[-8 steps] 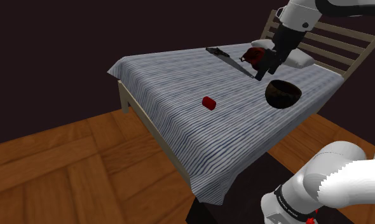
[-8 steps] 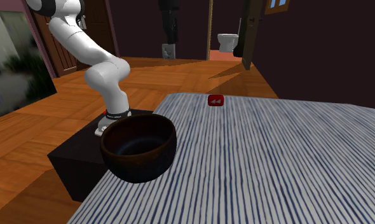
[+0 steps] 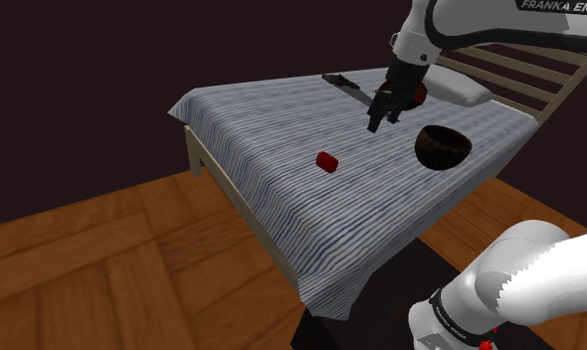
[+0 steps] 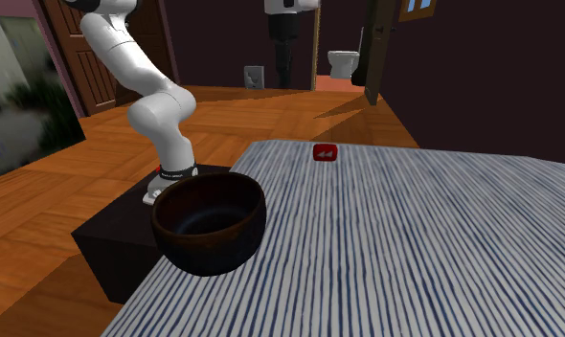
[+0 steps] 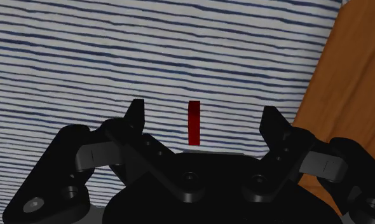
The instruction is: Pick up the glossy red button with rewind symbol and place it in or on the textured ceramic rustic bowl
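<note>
A wide bed [image 3: 282,189] with a blue-and-white striped cover took up most of the scene, standing on a wood floor [image 3: 102,268]. The cover looked soft, so anything pressed on it would likely sink a little.

The white arm [image 3: 481,20] reached out from its dark stand [image 4: 108,239] at the bed's corner and hung high over the cover.

A dark, round bowl [image 3: 444,146] sat on the bed near the stand, close to the edge there, its mouth open upward and nothing in it.

The black gripper [image 3: 378,121] hovered in the air, well above the cover, between the bowl and the button. In the wrist view its fingers [image 5: 136,111] stood wide apart with nothing held.

The small red button [image 3: 326,161] stood on edge on the cover, well apart from the bowl, its white rewind mark [image 4: 326,152] facing sideways. In the wrist view it appeared between the fingers, far below and untouched. It seemed light, hard and glossy, so probably slippery. The best hold looked to be across its two broad faces, since it stood on edge.

Bare cover lay all around the button, giving the fingers room to come straight down. The way across to the bowl looked open, though the bowl's closeness to the edge called for a careful release.
</note>
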Robot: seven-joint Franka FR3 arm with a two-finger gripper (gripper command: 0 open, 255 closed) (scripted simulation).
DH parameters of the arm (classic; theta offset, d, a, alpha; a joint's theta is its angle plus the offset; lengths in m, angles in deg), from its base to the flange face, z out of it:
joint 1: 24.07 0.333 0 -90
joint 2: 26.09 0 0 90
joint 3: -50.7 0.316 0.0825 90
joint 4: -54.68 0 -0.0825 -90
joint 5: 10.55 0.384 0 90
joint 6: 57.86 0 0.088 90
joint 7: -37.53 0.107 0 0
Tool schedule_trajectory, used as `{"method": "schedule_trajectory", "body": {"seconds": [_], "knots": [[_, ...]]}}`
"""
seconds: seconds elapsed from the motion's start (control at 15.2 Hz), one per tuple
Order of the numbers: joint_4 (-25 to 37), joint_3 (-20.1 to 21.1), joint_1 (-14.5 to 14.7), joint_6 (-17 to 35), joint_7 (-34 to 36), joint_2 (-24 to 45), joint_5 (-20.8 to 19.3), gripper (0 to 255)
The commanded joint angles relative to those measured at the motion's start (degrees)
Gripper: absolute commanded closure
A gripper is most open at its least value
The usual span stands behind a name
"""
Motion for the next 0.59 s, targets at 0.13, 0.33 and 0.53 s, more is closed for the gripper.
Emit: {"method": "schedule_trajectory", "body": {"seconds": [0.13,0.33,0.53], "knots": [[2.4,-0.1,0.3,4.1,-0.6,8.0,0.3,0],[4.6,0.0,0.6,7.0,-0.9,14.5,0.6,0],[7.5,0.1,0.8,9.5,-1.3,21.0,0.8,0]]}}
